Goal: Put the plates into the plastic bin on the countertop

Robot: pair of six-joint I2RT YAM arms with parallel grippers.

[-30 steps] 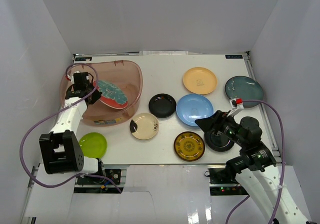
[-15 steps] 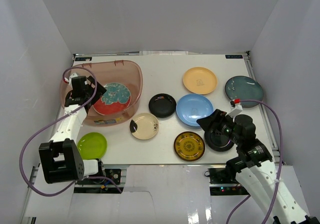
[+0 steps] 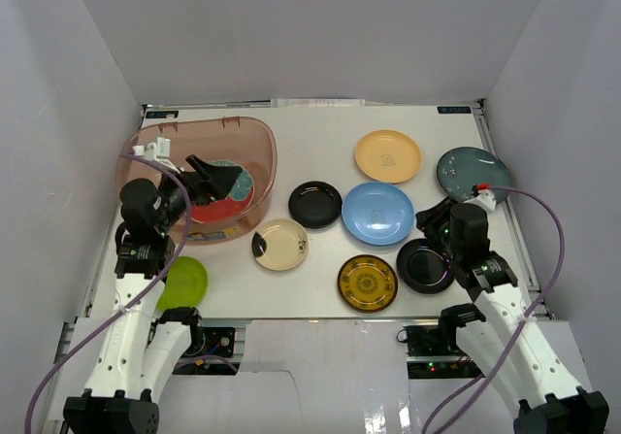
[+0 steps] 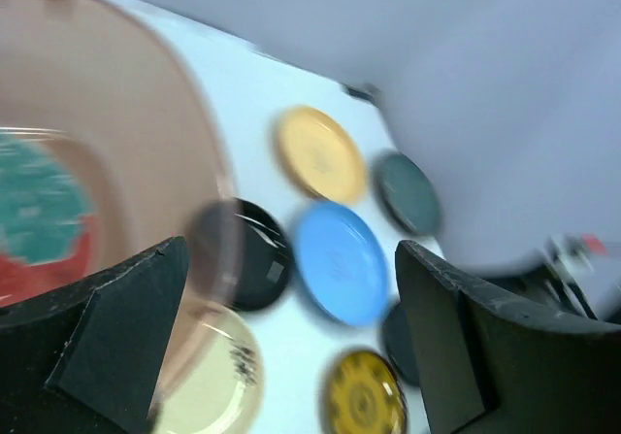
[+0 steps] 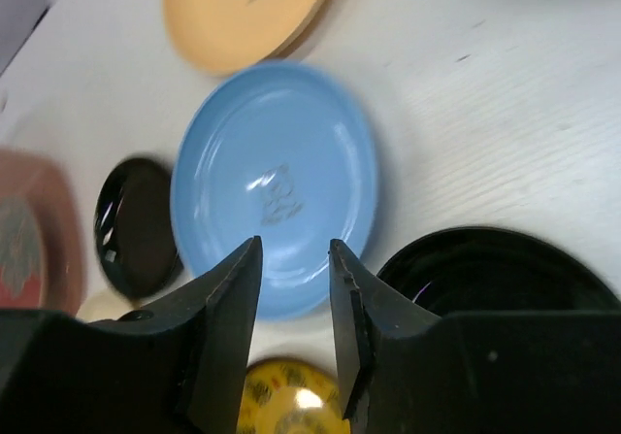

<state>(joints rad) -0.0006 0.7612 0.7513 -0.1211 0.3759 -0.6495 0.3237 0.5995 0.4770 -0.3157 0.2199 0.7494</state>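
The red-and-teal floral plate (image 3: 221, 199) lies flat inside the plastic bin (image 3: 247, 135) at the left of the countertop (image 3: 320, 138). My left gripper (image 3: 208, 175) hovers over the bin, open and empty; its wrist view looks across the bin wall (image 4: 146, 143) at the blue plate (image 4: 340, 259). My right gripper (image 3: 434, 218) hangs above the gap between the blue plate (image 3: 377, 213) and a black plate (image 3: 424, 265). Its jaws stand a narrow gap apart with nothing between them, and the blue plate (image 5: 272, 177) shows through the gap of the right gripper (image 5: 295, 244).
Other plates lie on the countertop: yellow-orange (image 3: 388, 155), dark teal (image 3: 473, 172), a small black one (image 3: 315, 204), cream (image 3: 280, 244), yellow patterned (image 3: 368, 283) and lime green (image 3: 184, 281) by the left arm. White walls enclose three sides.
My left gripper opened, the floral plate dropped flat into the bin, and the arm drew back. My right gripper came off the black plate, turned, and its jaws narrowed.
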